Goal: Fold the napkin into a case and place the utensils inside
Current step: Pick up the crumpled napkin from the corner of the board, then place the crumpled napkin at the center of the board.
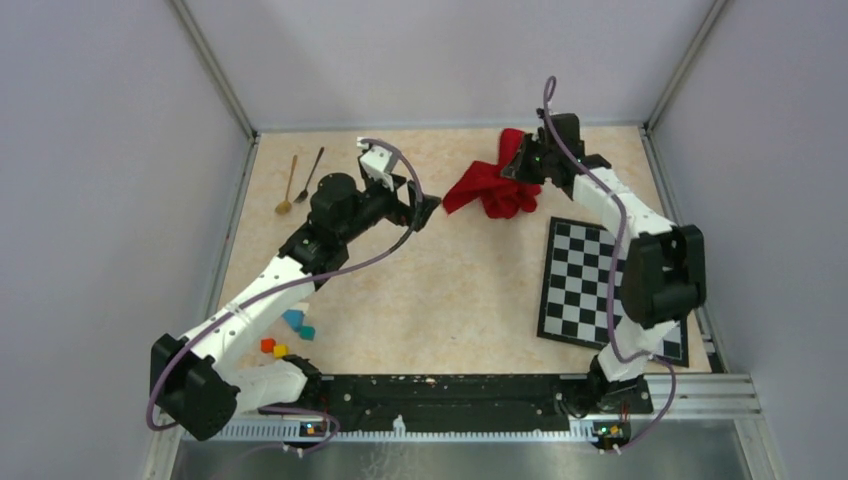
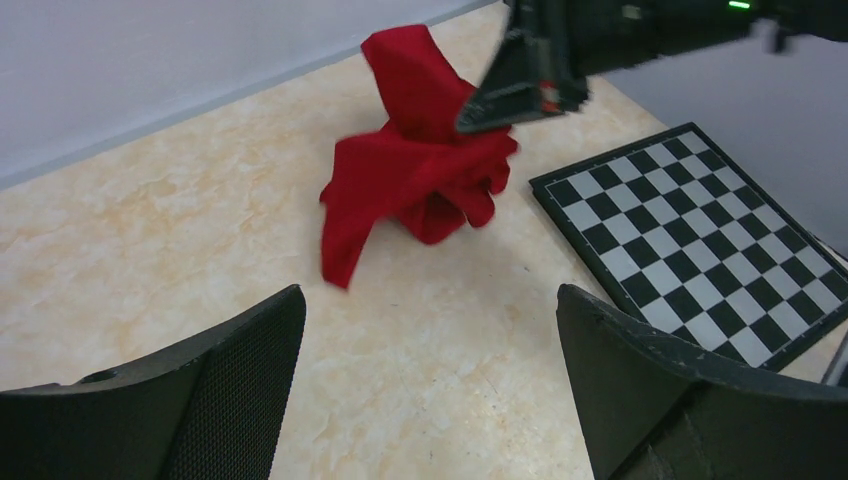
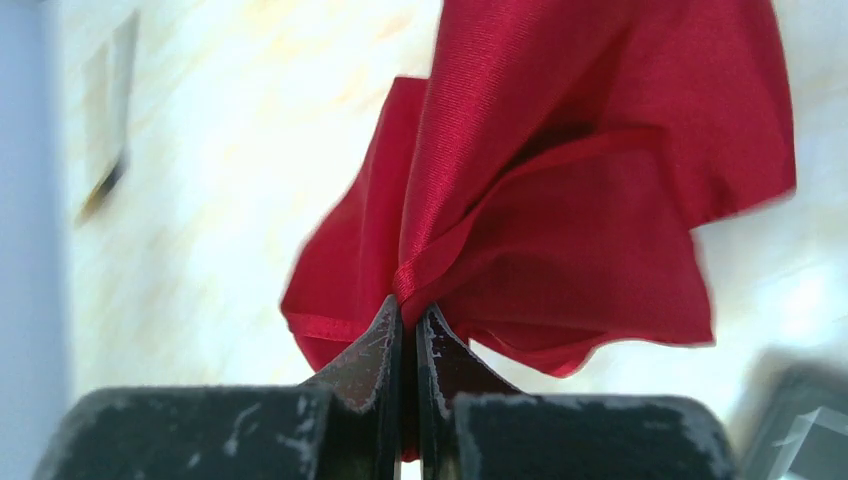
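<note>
Far on the bench, top view: the crumpled napkin sits right of centre, with the right end effector at its right side. The left end effector is just left of it, apart. Spoons lie far left.

Left wrist view: left fingers spread wide, empty. Napkin bunched beside the mat.

Right wrist view: right fingers clenched on a napkin fold.

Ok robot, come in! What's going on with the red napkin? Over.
Right end effector shut on napkin, bunched, not folded. Left end effector open, empty. Spoons untouched at far left. Nothing in the way.
</note>
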{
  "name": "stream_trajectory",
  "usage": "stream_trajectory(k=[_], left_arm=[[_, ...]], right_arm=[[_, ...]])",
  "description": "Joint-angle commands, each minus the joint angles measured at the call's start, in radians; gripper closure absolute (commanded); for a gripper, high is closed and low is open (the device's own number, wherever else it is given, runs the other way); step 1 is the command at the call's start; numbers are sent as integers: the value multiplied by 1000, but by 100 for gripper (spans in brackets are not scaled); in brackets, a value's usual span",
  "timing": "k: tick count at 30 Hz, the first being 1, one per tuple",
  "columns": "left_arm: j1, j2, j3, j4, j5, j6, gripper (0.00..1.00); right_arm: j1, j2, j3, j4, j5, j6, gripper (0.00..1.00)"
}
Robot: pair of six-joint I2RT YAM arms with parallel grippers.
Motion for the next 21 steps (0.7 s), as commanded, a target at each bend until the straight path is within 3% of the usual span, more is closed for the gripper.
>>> stream_trajectory(k=[1, 6, 8, 11, 14, 17, 21], left_arm=[[-1, 6, 35, -8, -123, -34, 1], [-1, 29, 44, -137, -130, -217, 1], [-1, 23, -12, -183, -83, -310, 1], [-1, 7, -131, -218, -5, -406, 1], [-1, -11, -222, -228, 112, -450, 1], [-11, -25, -280, -238, 187, -459, 1], [-64, -32, -308, -327, 161, -459, 1]], right_arm=[[21, -308, -295, 153, -324, 41, 100], [93, -438, -589, 345, -532, 154, 100], [135, -474, -632, 301, -550, 108, 100], [165, -540, -661, 147, -462, 3, 93], [172, -587, -687, 47, -423, -45, 83], [173, -596, -698, -40, -373, -59, 66], [173, -620, -689, -116, -153, -107, 35]])
